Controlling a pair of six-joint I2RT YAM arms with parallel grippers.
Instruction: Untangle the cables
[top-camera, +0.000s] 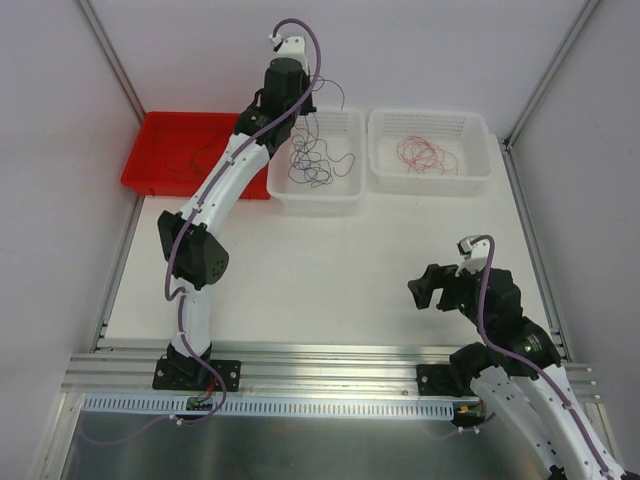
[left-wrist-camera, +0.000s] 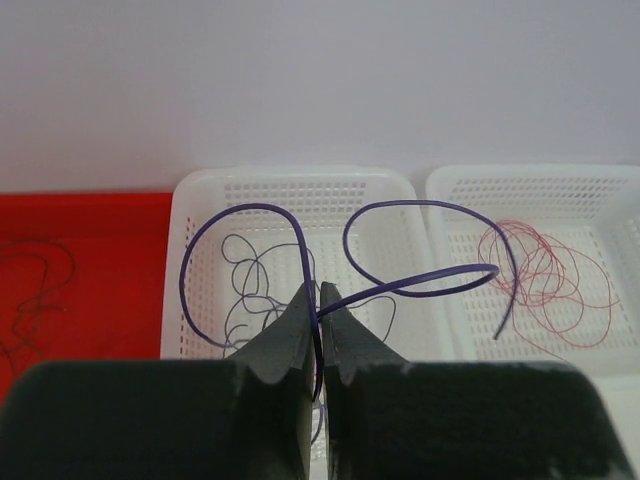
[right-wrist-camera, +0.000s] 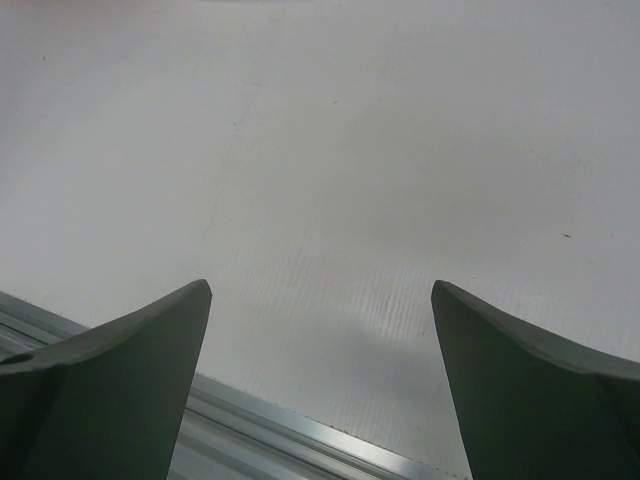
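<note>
At the far side of the bench (top-camera: 320, 270), the left end effector (left-wrist-camera: 318, 290) hangs over the middle white basket (left-wrist-camera: 295, 178), its jaws pinched together on a single purple wire (left-wrist-camera: 245, 206). The wire springs out of the grip in two stiff loops, one to each side, and its free end dangles towards the right white basket (left-wrist-camera: 530, 176). Holding it high looks deliberate: raised above the basket, the strand can pull clear of the dark tangle (left-wrist-camera: 250, 280) lying on the mesh floor below. Whether its lower part is wholly free of that tangle I cannot tell, since the fingers hide it.

The rest of the cables lie in three places. The dark tangle fills the middle basket, a loose coil of red wires (left-wrist-camera: 545, 270) sits in the right basket, and a few thin dark strands (left-wrist-camera: 40, 290) rest in the red tray (left-wrist-camera: 100, 225) on the left. That spread suggests sorting by kind, one strand at a time, with the middle basket as the source pile and much of it yet to be separated.

The right end effector (right-wrist-camera: 320, 285) is spread wide and holds nothing. It is parked low over bare bench near the front rail, well apart from the baskets, probably so the left arm has free room to lift and carry.
</note>
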